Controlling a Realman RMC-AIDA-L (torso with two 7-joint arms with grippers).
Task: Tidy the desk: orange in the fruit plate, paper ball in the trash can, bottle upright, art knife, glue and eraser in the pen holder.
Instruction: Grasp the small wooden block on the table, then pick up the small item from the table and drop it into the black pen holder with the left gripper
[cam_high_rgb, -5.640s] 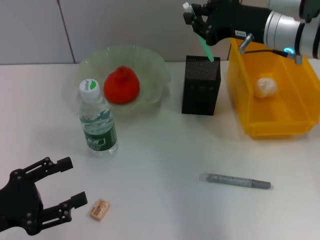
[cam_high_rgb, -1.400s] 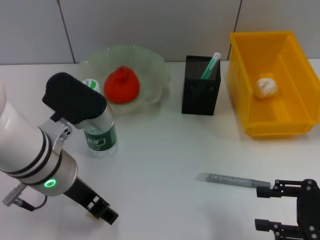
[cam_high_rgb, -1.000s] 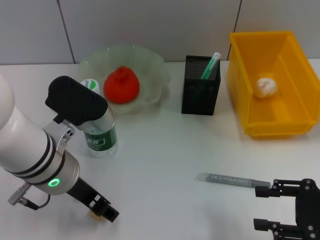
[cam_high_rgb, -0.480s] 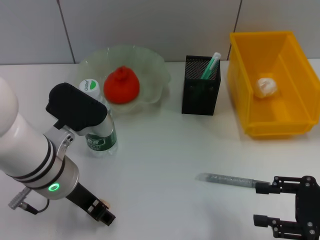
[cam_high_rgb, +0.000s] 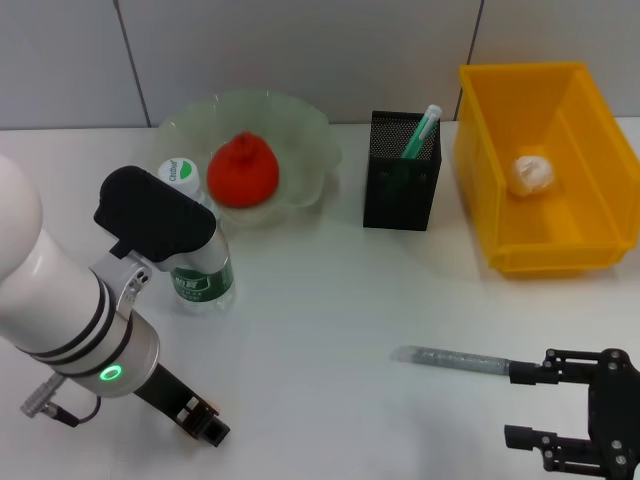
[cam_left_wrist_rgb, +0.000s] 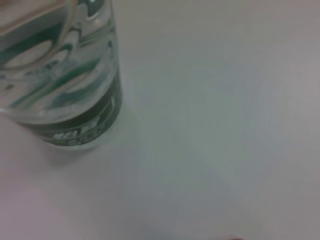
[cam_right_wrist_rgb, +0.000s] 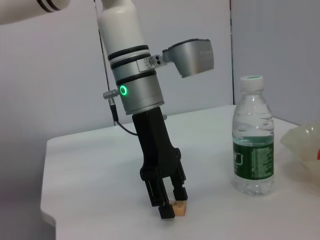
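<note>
The tan eraser lies on the table near the front left, and my left gripper points straight down with its fingers open on either side of it. In the head view the left gripper hides nearly all of the eraser. My right gripper is open at the front right, one finger beside the end of the grey art knife. The bottle stands upright. The orange is in the fruit plate. The paper ball is in the trash can. The green glue stands in the pen holder.
The left wrist view shows the bottle close by. My left arm's white forearm and black camera housing stand in front of the bottle. The table's front edge lies near the left gripper.
The left gripper has come down onto the eraser and sits around it. The right gripper has moved across and down from above the pen holder toward the end of the art knife.
</note>
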